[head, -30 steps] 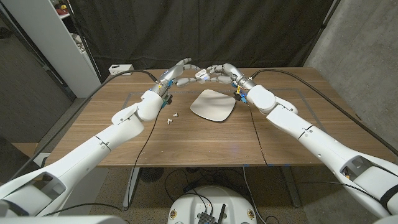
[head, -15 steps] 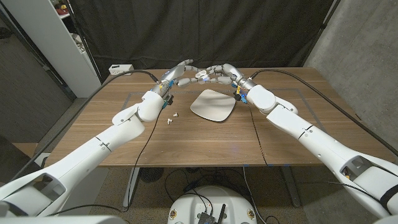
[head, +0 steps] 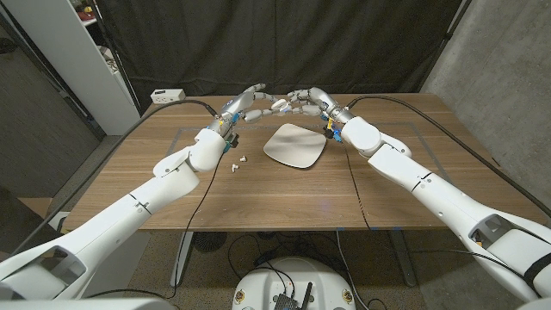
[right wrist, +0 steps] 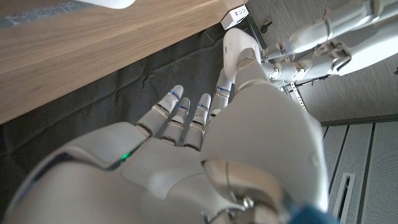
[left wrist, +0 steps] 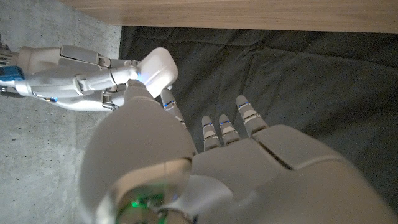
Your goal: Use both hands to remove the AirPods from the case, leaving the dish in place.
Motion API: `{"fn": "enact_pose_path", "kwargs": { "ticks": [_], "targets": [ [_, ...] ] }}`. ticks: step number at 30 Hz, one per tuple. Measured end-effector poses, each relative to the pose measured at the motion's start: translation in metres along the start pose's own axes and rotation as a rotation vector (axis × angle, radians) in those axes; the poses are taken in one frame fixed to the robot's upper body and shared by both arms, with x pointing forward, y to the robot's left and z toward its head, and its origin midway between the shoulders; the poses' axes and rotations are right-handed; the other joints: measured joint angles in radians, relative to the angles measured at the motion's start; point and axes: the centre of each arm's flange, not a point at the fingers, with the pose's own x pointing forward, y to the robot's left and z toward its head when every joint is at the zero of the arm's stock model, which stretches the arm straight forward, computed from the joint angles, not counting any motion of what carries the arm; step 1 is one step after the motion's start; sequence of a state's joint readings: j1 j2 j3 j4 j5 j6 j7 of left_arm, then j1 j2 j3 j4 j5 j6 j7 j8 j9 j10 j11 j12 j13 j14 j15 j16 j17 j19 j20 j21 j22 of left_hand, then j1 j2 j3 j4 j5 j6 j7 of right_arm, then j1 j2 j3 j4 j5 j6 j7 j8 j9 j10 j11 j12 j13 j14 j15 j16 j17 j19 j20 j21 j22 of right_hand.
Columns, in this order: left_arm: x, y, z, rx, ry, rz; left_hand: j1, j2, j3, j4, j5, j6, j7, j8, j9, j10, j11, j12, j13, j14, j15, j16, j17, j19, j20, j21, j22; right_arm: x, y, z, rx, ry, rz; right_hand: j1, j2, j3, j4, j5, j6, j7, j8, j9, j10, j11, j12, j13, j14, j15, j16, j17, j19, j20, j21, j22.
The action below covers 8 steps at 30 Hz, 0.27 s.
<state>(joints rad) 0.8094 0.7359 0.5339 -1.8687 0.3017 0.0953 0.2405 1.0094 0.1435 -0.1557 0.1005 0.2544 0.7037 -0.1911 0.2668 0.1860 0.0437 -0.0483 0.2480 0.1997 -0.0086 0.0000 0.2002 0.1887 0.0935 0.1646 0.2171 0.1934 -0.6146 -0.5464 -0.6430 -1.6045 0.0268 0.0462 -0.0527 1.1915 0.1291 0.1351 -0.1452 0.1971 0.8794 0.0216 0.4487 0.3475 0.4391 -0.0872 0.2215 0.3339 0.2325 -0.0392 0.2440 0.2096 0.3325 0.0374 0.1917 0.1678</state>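
Both hands meet at the case, above the table's far edge.
We see the left hand (head: 245, 102) and right hand (head: 306, 101) pinching the case (head: 280, 105); wrist views show other fingers spread, the head view two AirPods (head: 238, 163) beside the dish (head: 295, 145).

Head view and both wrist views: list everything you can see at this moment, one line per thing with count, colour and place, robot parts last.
AirPods case: one, white, held up between both hands above the table's far side.
AirPods: two small white pieces, on the table left of the dish.
Dish: one, white, shallow, mid-table.
Table: one, brown wood.
Small box: one, white, far left corner of the table.
Curtain: black, behind the table.
Left robot hand: one, white and grey, fingertips on the case.
Right robot hand: one, white and grey, gripping the case from the other side.
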Motion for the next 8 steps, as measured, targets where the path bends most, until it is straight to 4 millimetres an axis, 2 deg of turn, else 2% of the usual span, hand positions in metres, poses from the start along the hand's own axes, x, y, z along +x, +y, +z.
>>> {"fn": "enact_pose_path", "kwargs": {
  "ticks": [4, 8],
  "targets": [
    [-0.0018, 0.0012, 0.0001, -0.001, 0.004, 0.008, 0.000, 0.000, 0.000, 0.000, 0.000, 0.005, 0.005, 0.000, -0.001, 0.007, 0.003, 0.004, 0.000, 0.000, 0.000, 0.000, 0.000, 0.005, 0.005, 0.000, 0.000, 0.0008, -0.0009, -0.0003, 0.003, 0.002, -0.008, -0.001, -0.001, -0.001, 0.001, 0.000, 0.000, 0.000, 0.000, 0.000, 0.000, 0.000, 0.000, 0.000, 0.000, 0.000, 0.000, 0.000, 0.000, 0.000, 0.000, 0.000],
    [-0.0032, 0.0025, 0.0001, -0.001, 0.005, 0.017, 0.000, 0.000, 0.000, 0.000, 0.000, -0.009, 0.018, -0.016, 0.000, 0.007, 0.003, 0.004, 0.000, 0.008, 0.000, 0.000, 0.000, 0.005, 0.005, 0.000, 0.000, 0.0011, -0.0030, -0.0009, 0.004, 0.003, -0.017, -0.001, -0.001, -0.005, 0.005, 0.000, 0.006, 0.005, 0.001, -0.001, 0.000, 0.000, 0.000, 0.000, 0.000, 0.000, 0.000, 0.000, 0.000, 0.000, 0.000, 0.000]
  ]
}}
